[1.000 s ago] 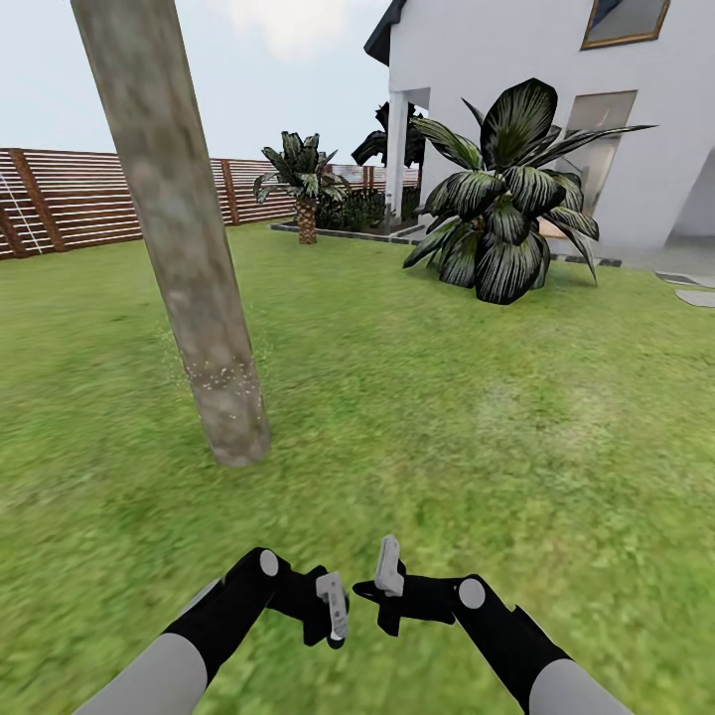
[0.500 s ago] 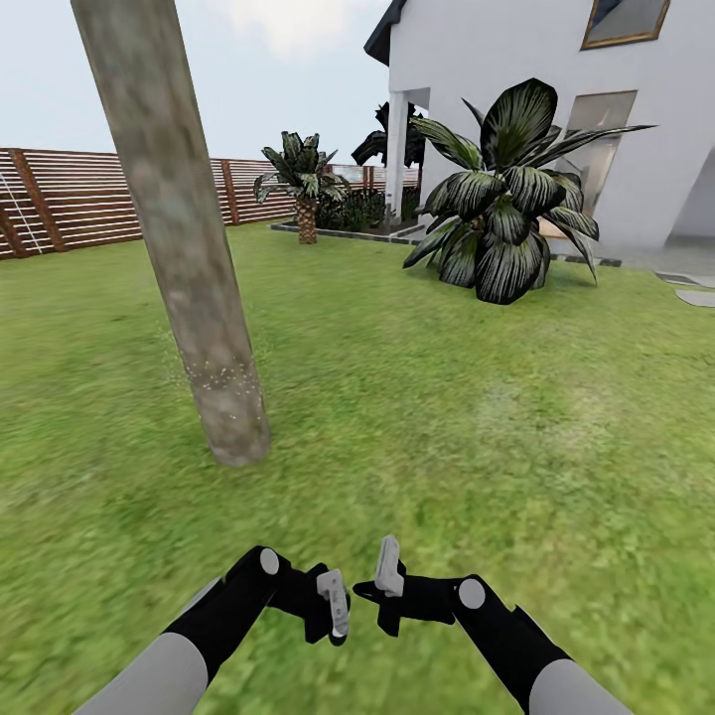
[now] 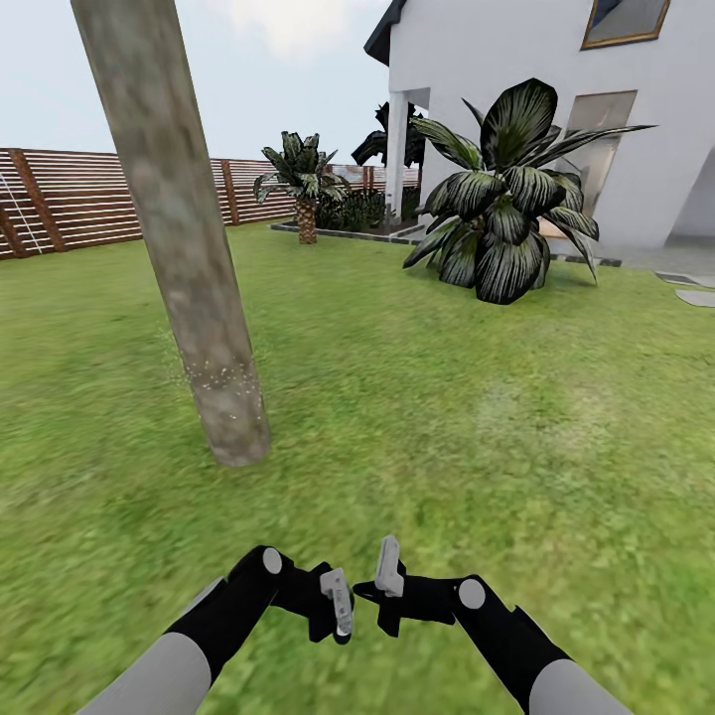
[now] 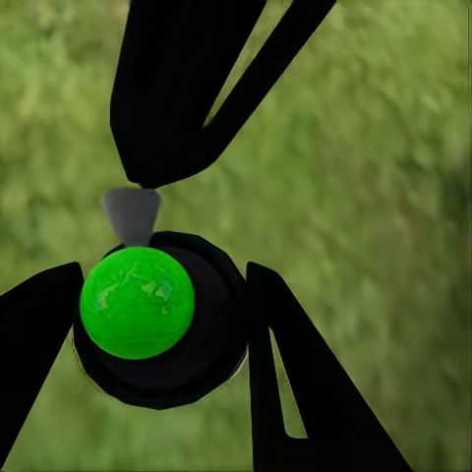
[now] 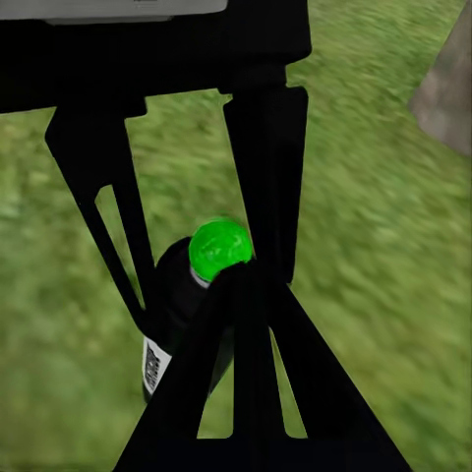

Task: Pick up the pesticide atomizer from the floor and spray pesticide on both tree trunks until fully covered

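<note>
**Atomizer held low over the lawn beside a sprayed trunk**

The pesticide atomizer (image 5: 182, 305) is a dark bottle with a bright green top; a pale label on its side carries marks too small to read. The left gripper (image 4: 147, 315) has its fingers (image 4: 295, 393) pinched on the bottle. The right gripper (image 3: 382, 596) sits just beside the left one, tips almost meeting, and whether it also squeezes the bottle cannot be told. Ahead and to the left stands the tree trunk (image 3: 184, 238), with pale specks in a band near its base. Open lawn (image 3: 477, 417) spreads to the right toward a broad-leaved plant (image 3: 506, 199) and the white house (image 3: 556, 109); a slatted wooden fence (image 3: 79, 199) closes the far left edge.
</note>
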